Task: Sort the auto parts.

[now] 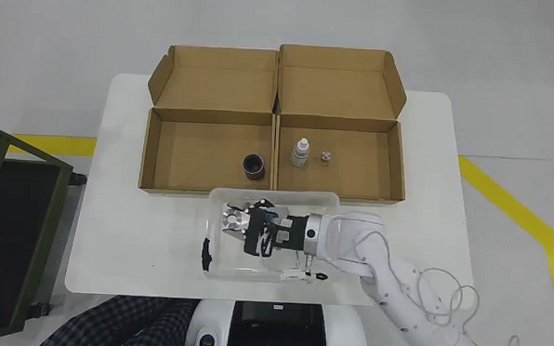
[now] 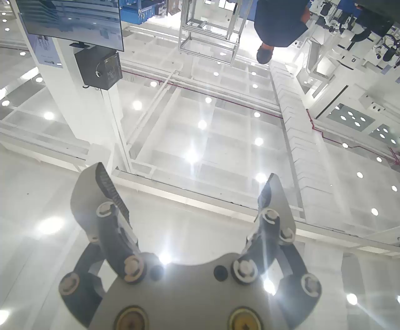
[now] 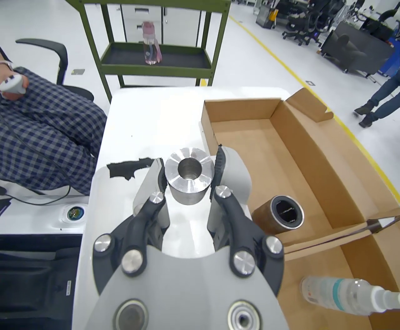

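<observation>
A silver metal cylinder (image 3: 189, 179) with a bored centre sits between the fingers of my right gripper (image 3: 189, 167), which is shut on it over the clear plastic tray (image 1: 271, 193). From above, the cylinder (image 1: 233, 219) and right gripper (image 1: 247, 229) are at the tray's left half. A torn black scrap (image 3: 129, 168) lies at the tray's edge beside them. The left cardboard box (image 1: 180, 155) holds a dark sleeve (image 1: 253, 164). The right box (image 1: 370, 163) holds a small clear bottle (image 1: 300, 153) and a tiny part (image 1: 325, 156). My left gripper (image 2: 187, 184) is open, pointing at the ceiling.
Both boxes stand side by side behind the tray, lids open toward the back. A white tag and a black piece hang from my right arm over the tray's near edge. A green shelf cart (image 1: 14, 236) stands left of the white table (image 1: 116, 231).
</observation>
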